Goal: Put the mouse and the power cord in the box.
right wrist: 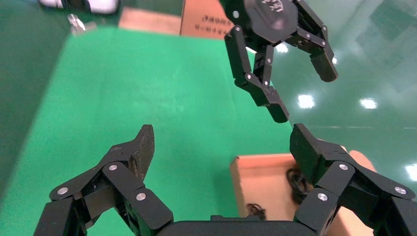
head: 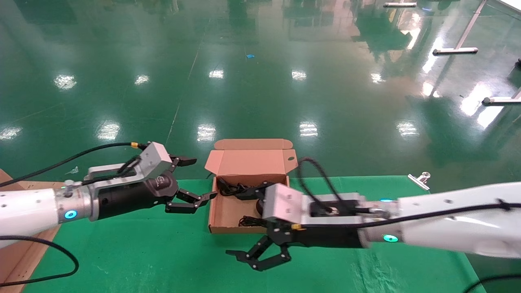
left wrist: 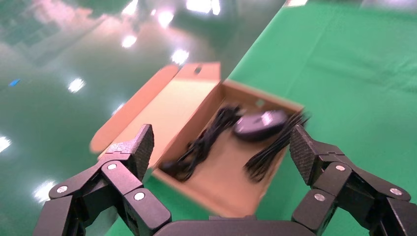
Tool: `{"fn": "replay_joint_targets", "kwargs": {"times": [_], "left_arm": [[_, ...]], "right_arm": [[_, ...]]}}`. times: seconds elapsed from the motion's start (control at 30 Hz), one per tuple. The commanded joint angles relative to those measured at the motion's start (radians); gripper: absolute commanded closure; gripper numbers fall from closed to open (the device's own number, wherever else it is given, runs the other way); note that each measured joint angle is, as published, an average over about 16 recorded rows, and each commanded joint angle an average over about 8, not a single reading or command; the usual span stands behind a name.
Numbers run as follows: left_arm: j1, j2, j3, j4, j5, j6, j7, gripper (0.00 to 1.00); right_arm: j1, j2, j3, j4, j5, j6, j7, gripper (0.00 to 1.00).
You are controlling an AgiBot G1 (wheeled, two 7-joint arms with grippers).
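Note:
The box point(head: 223, 219) stands open on the green table, with its lid point(head: 250, 160) tipped back. Inside it lie the power cord point(head: 232, 188) along the far side and the mouse point(left wrist: 259, 124) with its thin cable bundle point(left wrist: 273, 147). In the head view the right gripper's housing hides most of the mouse. My left gripper point(head: 198, 179) hovers open and empty just left of the box, level with the box's far left corner. My right gripper point(head: 234, 224) is open and empty at the box's front edge, one finger over the interior. The right wrist view shows a box corner point(right wrist: 255, 182).
A larger brown carton point(head: 12, 244) lies at the table's left edge and shows again as a printed carton point(right wrist: 206, 19). A metal binder clip point(head: 421, 179) sits on the far right table edge. Green cloth point(head: 142, 252) spreads in front of the box.

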Motion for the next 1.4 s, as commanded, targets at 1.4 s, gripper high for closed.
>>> {"fn": "replay_joint_targets", "kwargs": {"times": [1.4], "left_arm": [[0.347, -0.324, -0.418, -0.663, -0.36, 0.489, -0.343, 0.0]], "right_arm": [[-0.363, 0.394, 0.596, 0.263, 0.349, -0.422, 0.27, 0.0]]}}
